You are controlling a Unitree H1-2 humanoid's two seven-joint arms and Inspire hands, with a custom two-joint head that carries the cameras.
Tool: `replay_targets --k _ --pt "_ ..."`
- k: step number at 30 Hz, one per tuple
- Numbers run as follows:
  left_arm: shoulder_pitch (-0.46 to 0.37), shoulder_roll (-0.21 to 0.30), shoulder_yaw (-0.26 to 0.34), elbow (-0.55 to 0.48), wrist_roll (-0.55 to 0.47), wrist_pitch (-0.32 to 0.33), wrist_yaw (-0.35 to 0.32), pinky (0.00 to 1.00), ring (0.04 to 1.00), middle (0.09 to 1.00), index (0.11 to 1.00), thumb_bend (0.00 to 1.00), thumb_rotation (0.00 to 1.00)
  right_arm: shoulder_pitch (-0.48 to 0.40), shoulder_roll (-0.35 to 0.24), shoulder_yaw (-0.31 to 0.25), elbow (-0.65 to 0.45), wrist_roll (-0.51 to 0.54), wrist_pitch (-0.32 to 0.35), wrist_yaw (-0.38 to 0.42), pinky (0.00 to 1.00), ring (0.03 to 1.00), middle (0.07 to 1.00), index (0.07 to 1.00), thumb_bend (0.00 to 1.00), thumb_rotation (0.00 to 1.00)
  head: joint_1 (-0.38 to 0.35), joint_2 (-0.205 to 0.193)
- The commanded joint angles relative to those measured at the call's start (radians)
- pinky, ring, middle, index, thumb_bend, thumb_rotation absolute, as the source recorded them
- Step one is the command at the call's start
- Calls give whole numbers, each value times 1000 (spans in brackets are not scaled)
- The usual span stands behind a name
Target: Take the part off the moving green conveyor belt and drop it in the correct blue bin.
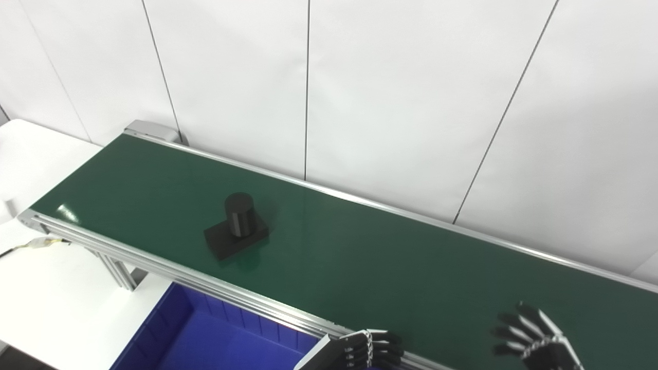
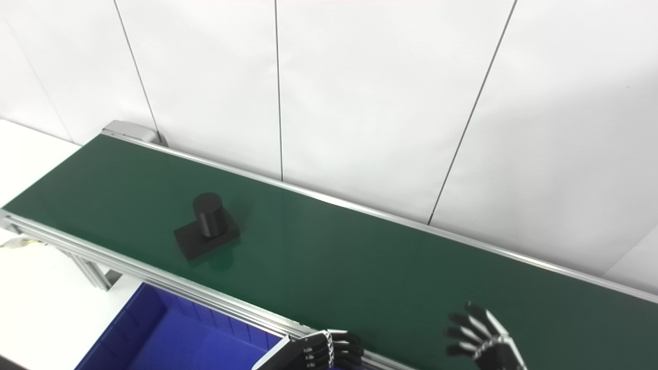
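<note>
Leftmost, a blue bin (image 1: 205, 334) is seen below the conveyor belt's (image 1: 360, 257) near edge; no contents are visible. On the belt's left half, the black part (image 1: 236, 226) is stood upright. No writing can be read. At the near edge, the left hand (image 1: 370, 349) is curled, holding nothing; the right hand (image 1: 534, 339) is spread apart.

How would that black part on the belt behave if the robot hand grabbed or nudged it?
The part looks rigid, so it should keep its shape. Its flat rectangular base rests on the belt, so a push would probably slide it rather than roll it. The upright cylinder offers a grip, though its smooth surface may be slippery.
</note>
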Motion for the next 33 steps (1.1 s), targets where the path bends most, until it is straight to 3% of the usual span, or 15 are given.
replay_targets --k 1,7,18,33 --pt "-13 -8 -5 -12 -4 -43 -1 728 742 756 778 978 386 -32 -3 -7 -52 -16 28 4 546 683 765 835 634 775 -1 1" --pt "-17 -7 -3 -4 -9 -46 -3 731 742 753 777 980 381 -101 -3 -11 -76 -83 111 0 553 684 760 828 583 772 -20 -3" --pt "-28 -6 -3 14 -12 -53 -8 725 736 751 773 987 376 -213 3 -13 -64 -138 173 2 562 689 774 829 566 708 -50 -7" --pt "-49 -5 6 49 -27 -67 -14 725 738 754 777 1000 405 -308 27 25 63 -186 177 10 626 733 789 844 572 570 -104 -10"
